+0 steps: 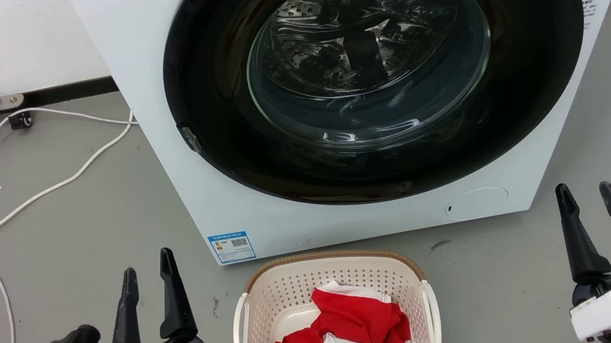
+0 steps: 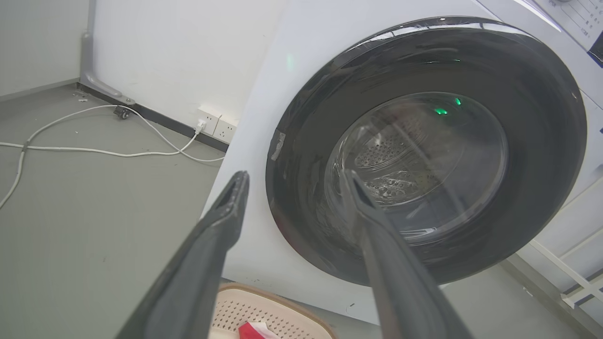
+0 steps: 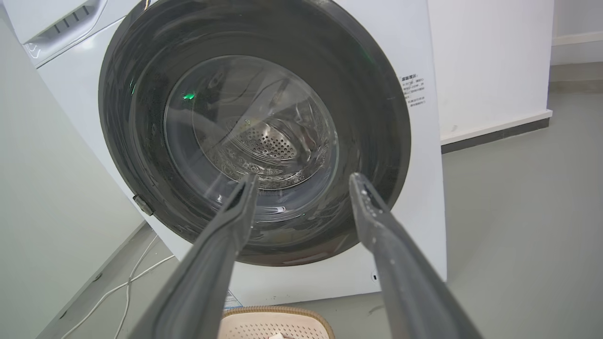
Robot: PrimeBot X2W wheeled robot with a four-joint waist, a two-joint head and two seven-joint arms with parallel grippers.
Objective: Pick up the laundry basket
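Target laundry basket [image 1: 294, 288] sits on the floor [image 1: 74, 235], centred between both arms and just in front of the washing machine [image 1: 144, 99]. Its near end is cut off, so long axis unclear. White handles face sideways, one toward each arm. Left gripper [image 1: 147, 264] is nearer; right gripper [image 1: 584, 189] is well apart. Both sets of jaws apart, empty, pointing at the machine. Red-and-white cloth [image 1: 345, 332] inside. White cable [image 1: 37, 198] far left, not in the way.
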